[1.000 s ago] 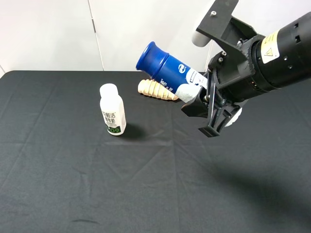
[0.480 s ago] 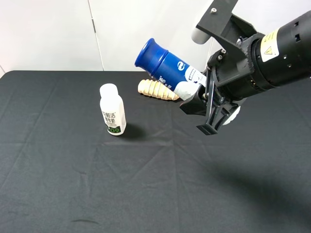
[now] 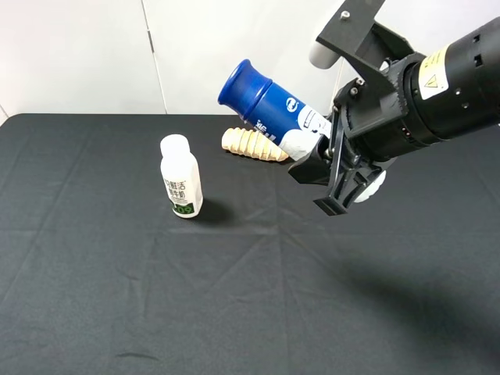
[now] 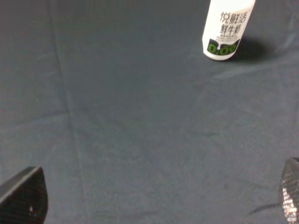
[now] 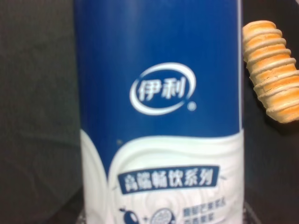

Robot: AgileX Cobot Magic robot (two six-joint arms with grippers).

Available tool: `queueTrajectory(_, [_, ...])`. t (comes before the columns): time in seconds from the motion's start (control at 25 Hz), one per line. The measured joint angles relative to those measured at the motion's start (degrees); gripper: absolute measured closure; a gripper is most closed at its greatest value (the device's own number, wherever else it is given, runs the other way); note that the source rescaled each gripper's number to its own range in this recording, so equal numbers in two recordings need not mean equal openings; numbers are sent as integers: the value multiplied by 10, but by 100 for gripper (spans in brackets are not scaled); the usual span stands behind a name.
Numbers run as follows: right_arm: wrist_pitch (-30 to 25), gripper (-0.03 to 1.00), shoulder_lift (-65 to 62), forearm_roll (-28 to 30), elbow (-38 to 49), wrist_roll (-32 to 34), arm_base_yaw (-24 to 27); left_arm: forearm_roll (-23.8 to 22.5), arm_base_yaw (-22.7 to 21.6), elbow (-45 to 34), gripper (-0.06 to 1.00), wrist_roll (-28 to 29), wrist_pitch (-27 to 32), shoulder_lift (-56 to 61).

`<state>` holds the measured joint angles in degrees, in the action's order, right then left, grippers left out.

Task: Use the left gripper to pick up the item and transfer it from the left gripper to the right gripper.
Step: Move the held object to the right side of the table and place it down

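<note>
Aloft, the black right claw [image 3: 321, 176] clenches the tilted blue-and-white cylindrical bottle [image 3: 264, 105] by its white base; the black left claw [image 4: 149, 201] gapes.

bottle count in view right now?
2. The blue-capped bottle is held tilted in the air by the right gripper. The white bottle stands upright on the table, left of centre in the high view. None seems hidden.
</note>
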<state>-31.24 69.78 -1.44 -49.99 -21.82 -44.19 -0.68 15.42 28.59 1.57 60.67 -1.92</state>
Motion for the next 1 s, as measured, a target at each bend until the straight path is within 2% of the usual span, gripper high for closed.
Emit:
queueTrajectory(0.2, [0, 90, 0, 0, 0, 11, 0, 0, 0, 0, -5, -1, -2, 0])
queueTrajectory(0.44, [-19, 90, 0, 4, 0, 84, 0, 0, -11, 0, -5, -1, -2, 0])
queueTrajectory(0.56, [-50, 90, 6, 20, 0, 150, 8, 0, -50, 0, -5, -2, -2, 0])
queueTrajectory(0.64, [-74, 90, 19, 25, 0, 188, 31, 0, -84, 0, -5, -2, -2, 0])
queueTrajectory(0.84, [-101, 90, 85, 21, 0, 205, 116, 1, -181, 0, -5, -2, -2, 0])
queueTrajectory(1.0, [-95, 90, 147, 14, 0, 203, 172, 1, -225, 0, -5, -2, -2, 5])
